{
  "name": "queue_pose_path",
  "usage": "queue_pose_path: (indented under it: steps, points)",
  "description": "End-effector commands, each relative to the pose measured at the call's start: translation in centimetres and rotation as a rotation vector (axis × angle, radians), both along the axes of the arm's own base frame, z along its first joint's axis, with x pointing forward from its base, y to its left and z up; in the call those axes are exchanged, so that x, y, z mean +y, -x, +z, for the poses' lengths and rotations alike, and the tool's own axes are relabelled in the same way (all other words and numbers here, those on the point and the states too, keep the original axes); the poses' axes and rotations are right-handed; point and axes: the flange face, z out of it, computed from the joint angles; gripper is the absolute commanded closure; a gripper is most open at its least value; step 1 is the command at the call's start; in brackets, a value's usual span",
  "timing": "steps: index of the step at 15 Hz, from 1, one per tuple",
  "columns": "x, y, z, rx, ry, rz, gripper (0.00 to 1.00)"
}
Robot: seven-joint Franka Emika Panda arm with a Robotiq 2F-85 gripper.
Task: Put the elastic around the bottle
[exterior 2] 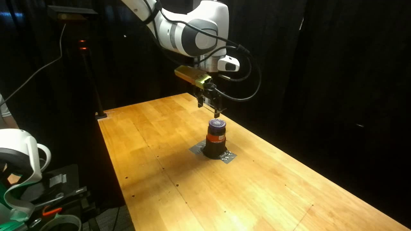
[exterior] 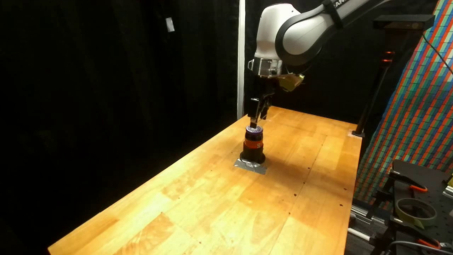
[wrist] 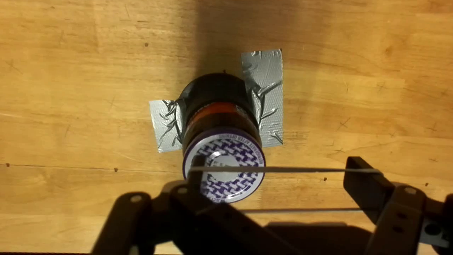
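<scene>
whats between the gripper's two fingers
The elastic: in the wrist view, two strands of it span the gap between the spread fingers.

Black hangings [exterior: 116,88], probably cloth, and a multicoloured checked sheet [exterior: 421,106] beyond a bright wooden table [exterior: 226,209]

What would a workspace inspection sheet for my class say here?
Surface: light wooden tabletop, dark holes, silver tape strips.
Job's things: dark bottle with orange label and purple-and-white lid, upright in black round holder; thin greyish elastic band stretched across black two-fingered claw, not around bottle.
Clutter: yellowish round tape roll beside tabletop.
Claw: open, one finger over the lid.
Cables: black cable looping beside white arm.
Surroundings: black curtain, multicoloured checked sheet.
</scene>
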Motion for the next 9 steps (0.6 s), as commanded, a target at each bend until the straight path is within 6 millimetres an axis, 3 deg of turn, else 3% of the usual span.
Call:
queue_pose_path:
  steps: [1, 9]
  points:
    - [-0.4, -2.9, -0.6, -0.020, -0.010, -0.025, 0.00]
    - [-1.9, -5.7, -3.3, -0.014, -0.012, -0.077, 0.00]
